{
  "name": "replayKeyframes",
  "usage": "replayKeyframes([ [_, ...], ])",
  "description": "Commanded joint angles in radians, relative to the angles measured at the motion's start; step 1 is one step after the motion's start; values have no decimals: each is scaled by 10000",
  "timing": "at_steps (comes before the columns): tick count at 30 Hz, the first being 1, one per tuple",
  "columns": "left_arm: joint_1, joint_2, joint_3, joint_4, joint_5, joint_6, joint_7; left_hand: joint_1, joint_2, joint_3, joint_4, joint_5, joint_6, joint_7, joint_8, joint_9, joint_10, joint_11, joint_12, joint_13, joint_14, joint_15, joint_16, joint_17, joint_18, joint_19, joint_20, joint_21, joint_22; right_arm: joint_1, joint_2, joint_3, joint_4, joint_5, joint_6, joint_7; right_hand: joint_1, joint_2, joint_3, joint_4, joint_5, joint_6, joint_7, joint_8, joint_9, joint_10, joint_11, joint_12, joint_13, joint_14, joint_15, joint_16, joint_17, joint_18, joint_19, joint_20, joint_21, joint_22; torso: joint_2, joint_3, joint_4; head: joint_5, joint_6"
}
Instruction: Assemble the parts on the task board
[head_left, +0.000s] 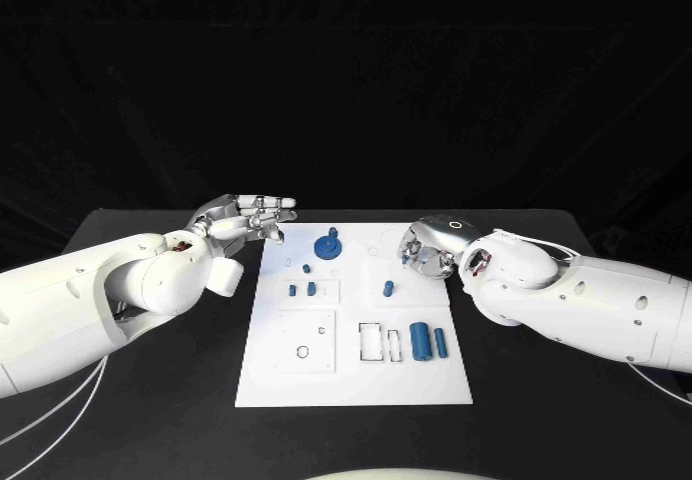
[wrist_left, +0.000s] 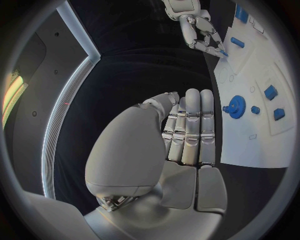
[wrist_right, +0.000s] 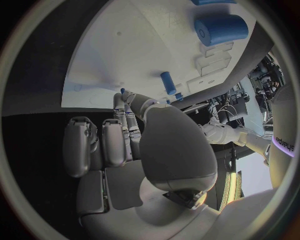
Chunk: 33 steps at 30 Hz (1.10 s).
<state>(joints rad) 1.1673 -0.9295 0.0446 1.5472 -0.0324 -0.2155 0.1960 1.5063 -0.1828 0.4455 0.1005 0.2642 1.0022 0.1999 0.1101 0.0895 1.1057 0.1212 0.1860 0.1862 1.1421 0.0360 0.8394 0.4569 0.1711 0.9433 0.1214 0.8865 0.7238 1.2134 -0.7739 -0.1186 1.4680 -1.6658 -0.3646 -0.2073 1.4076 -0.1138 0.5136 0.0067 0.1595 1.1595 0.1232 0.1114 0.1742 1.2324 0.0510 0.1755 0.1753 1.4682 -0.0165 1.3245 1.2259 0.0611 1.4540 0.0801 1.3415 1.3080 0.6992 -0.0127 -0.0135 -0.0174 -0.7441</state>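
Observation:
The white task board (head_left: 353, 375) lies mid-table. On it a blue gear (head_left: 329, 245) stands at the far end, with small blue pieces (head_left: 302, 290) nearer and a blue peg (head_left: 388, 289) to their right. A thick blue cylinder (head_left: 420, 340) and a thinner one (head_left: 440, 345) lie at the right side. My left hand (head_left: 245, 218) hovers off the board's far left corner, fingers stretched out and holding nothing. My right hand (head_left: 428, 250) is curled over the far right of the board. Its fingertips (wrist_left: 215, 47) pinch a tiny blue part (wrist_left: 223, 51), also seen as the tiny blue part (wrist_right: 122, 91).
Rectangular recesses (head_left: 371, 341) and a small ring hole (head_left: 302, 351) mark the board's near half. Black table (head_left: 159, 400) surrounds the board on both sides. White cables (head_left: 58, 405) trail under my left arm.

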Motion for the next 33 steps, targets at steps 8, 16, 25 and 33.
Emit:
replayKeyframes([
  [8, 12, 15, 10, 1, 28, 274, -73, -8, 99, 4, -79, -32, -96, 18, 39, -20, -83, 26, 37, -18, -103, 21, -77, -29, 133, 24, 28, -72, -10, 183, -571, 57, 1286, 383, -301, 86, -154, -6, -48, -29, -103, 81, -9, 36, 59, 50, 10, -65, -16, 402, -83, 48, 21, -102, 102, 15, 54, 1577, -2, 2, -9, 74, -14],
  [16, 10, 78, 9, -32, 28, 295, -57, -8, 99, 4, -79, -32, -96, 18, 39, -20, -83, 26, 37, -18, -103, 21, -77, -29, 133, 24, 28, -72, -10, 199, -379, 70, 2282, 473, -301, 128, -162, -6, -52, -27, -103, 79, -9, 34, 60, 50, 10, -69, -16, 402, -83, 47, 18, -110, 118, 15, 88, 1594, -7, 6, 42, 209, -10],
  [25, 11, 187, 7, -72, 28, 326, -82, -28, 107, -16, -78, -34, -114, 28, 41, -29, -103, 36, 46, -22, -112, 32, -85, -41, 129, 14, 37, -78, -11, -95, 490, 36, 2460, 647, -146, 339, -175, 7, -54, -32, -60, 61, -3, 18, 59, 41, 13, -90, -22, 403, -83, 53, 22, -111, 120, 14, 94, 1600, 12, -12, 12, 676, -159],
  [33, 12, 259, 6, -28, 28, 323, -85, -38, 111, -23, -74, -35, -117, 30, 43, -31, -106, 38, 50, -23, -114, 36, -86, -44, 128, 11, 40, -81, -12, -588, 1155, -36, 2106, 724, 57, 501, -202, 18, -71, -43, 12, 34, 9, -6, 60, 27, 23, -123, -30, 398, -78, 41, -2, -105, 106, 15, 65, 1592, 13, -17, 18, 933, -272],
])
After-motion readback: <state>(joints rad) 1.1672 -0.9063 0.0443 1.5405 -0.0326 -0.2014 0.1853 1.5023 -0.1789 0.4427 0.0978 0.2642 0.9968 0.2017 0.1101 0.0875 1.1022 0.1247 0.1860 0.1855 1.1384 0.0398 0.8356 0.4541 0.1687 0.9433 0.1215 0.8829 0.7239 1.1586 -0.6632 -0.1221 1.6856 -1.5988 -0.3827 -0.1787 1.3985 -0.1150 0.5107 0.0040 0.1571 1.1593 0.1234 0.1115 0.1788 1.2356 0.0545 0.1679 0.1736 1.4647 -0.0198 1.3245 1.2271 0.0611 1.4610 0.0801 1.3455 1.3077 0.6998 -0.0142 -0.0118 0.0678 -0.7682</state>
